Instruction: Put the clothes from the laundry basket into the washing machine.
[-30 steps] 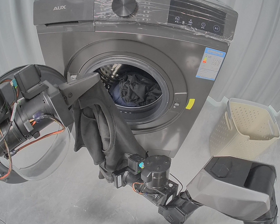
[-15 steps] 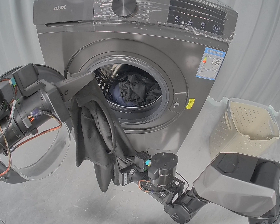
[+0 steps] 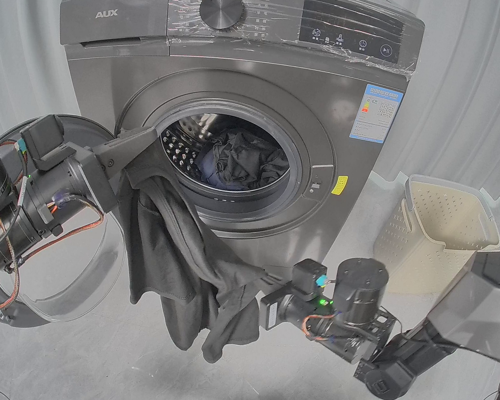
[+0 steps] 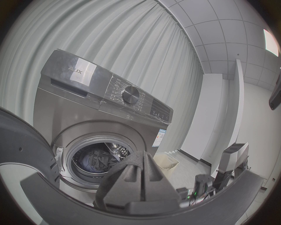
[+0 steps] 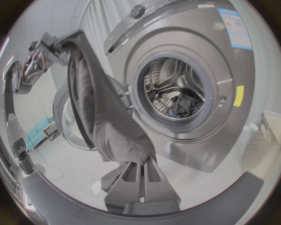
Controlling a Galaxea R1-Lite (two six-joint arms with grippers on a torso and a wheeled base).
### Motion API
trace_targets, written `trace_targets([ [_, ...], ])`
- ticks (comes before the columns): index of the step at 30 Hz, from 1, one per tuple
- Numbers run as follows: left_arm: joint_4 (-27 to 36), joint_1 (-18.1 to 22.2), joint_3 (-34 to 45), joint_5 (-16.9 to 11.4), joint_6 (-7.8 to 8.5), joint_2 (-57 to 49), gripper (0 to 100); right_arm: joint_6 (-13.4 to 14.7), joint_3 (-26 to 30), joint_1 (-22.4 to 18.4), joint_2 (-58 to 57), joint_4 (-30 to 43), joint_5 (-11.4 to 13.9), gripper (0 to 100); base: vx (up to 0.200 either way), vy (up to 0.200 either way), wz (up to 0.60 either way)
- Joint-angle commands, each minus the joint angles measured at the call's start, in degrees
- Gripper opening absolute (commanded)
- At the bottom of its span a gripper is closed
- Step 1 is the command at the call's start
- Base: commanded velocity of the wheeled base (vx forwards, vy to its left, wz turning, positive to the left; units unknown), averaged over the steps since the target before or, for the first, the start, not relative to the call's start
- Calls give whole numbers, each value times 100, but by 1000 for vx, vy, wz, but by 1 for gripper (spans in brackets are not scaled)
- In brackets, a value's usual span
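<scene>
The dark grey fabric garment (image 3: 176,261) hangs in the air in front of the silver-grey front-loading washing machine (image 3: 236,63), stretched between the two grippers. Most of it lies below and to the left of the round drum opening (image 3: 180,135).

The garment's upper end is clamped in the left gripper (image 3: 145,135). That gripper's fingers are closed flat on the cloth, just beside the left rim of the drum opening. A lower fold is clamped in the right gripper (image 3: 265,279). Its fingers are likewise pressed together on the cloth, low in front of the machine's front panel. Between the two hold points the cloth sags. Loose folds hang freely below the level of the right gripper.

A crumpled pile of dark clothes (image 3: 243,160) lies inside the drum, against its lower back. The round door with a clear window (image 3: 65,283) stands swung open on the machine's left side, behind the left arm and the hanging garment.

The cream perforated plastic laundry basket (image 3: 438,233) stands upright on the pale glossy floor (image 3: 120,374). It is just beside the machine on the right and well apart from the garment. A pleated pale grey curtain (image 3: 492,89) hangs behind the machine and the basket.
</scene>
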Motion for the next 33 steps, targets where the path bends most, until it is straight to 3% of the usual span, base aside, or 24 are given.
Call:
trace_targets([
  [1, 7, 47, 65, -5, 14, -9, 0, -117, 288, -553, -751, -72, 158, 0, 0, 0, 0],
  [7, -2, 47, 162, -14, 14, -62, 0, -161, 297, -1019, -1216, -336, 185, 0, 0, 0, 0],
  [16, -37, -67, 329, 12, 58, -202, 0, -55, 921, -799, -2043, -766, 211, 0, 0, 0, 0],
  [20, -37, -23, 337, 30, 67, -202, 0, 156, 710, -870, -2139, -880, 185, 0, 0, 0, 0],
  [27, -55, 187, 355, -5, 102, -176, 0, 173, 394, -1160, -2122, -1083, 185, 0, 0, 0, 0],
  [33, -160, 284, 355, -14, 155, -211, 0, 182, 341, -1168, -2122, -1135, 150, 0, 0, 0, 0],
])
